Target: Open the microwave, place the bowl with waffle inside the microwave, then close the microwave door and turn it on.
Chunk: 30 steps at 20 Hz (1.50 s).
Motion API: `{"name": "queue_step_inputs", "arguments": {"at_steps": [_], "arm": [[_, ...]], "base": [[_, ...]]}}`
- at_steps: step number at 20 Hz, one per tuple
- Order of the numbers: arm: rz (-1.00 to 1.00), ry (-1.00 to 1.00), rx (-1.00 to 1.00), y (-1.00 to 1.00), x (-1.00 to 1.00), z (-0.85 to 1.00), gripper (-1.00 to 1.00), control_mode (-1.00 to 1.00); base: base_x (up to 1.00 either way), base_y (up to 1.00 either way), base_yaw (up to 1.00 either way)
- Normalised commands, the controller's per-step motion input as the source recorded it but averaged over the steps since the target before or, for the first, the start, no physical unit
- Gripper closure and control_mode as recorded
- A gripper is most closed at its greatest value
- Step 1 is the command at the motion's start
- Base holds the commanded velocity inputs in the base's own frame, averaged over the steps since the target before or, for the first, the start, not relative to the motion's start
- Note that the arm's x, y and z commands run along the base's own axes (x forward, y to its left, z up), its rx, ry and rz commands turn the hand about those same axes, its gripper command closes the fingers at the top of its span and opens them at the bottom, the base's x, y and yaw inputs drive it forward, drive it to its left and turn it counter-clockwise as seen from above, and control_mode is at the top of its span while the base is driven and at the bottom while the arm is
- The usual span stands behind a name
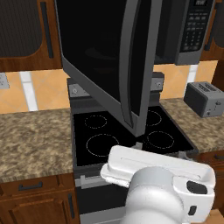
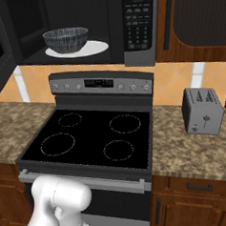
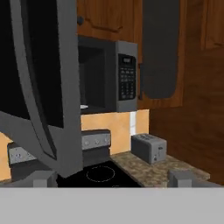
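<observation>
Claw [image 3: 111, 178]: your 2 finger tips [image 3: 41, 178] stand wide apart at the bottom of the hand view, nothing between them, nothing held. It sits below and in front of the microwave, level with the lower edge of the swung-out door.

Microwave door [image 1: 105, 57]: open wide, hanging out from the left side of the microwave [image 2: 80, 26], its long handle [image 1: 127, 65] on the free edge facing you.

Bowl [image 2: 66, 39]: inside the microwave, on the pale round plate [image 2: 77, 49], toward the left of the cavity. Waffle: hidden below the bowl's rim; you cannot tell.

Keypad [image 2: 138, 24]: strip at the right of the microwave.

Stove [image 2: 88, 136]: directly below the microwave, 4 burners. Toaster [image 2: 203, 109]: below and right of the microwave.

Step in hand, by judgement: loading looks done; closing is due. Next, get your claw behind the door's outer face near the handle, push it shut, then press the keypad.
</observation>
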Motion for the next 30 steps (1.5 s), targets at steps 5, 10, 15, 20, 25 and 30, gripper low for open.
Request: {"name": "queue_step_inputs", "arguments": {"at_steps": [5,10,15,20,25,30], "arm": [[-0.31,-0.03,-0.09,0.88,0.77,0.0,-1.0,-1.0],[-0.25,0.0,-0.04,0.6,0.92,0.0,-1.0,-1.0],[-0.14,0.0,-0.02,0.32,0.97,0.0,-1.0,-1.0],[0.07,0.0,0.0,-0.23,0.92,-0.02,-1.0,-1.0],[0.19,0.0,0.01,-0.5,0.82,0.0,-1.0,-1.0],[0.29,0.0,0.03,-0.69,0.79,0.0,-1.0,-1.0]], "base": [[0.0,0.0,0.0],[0.0,0.0,0.0],[0.0,0.0,0.0],[0.0,0.0,0.0],[0.0,0.0,0.0],[0.0,0.0,0.0]]}}
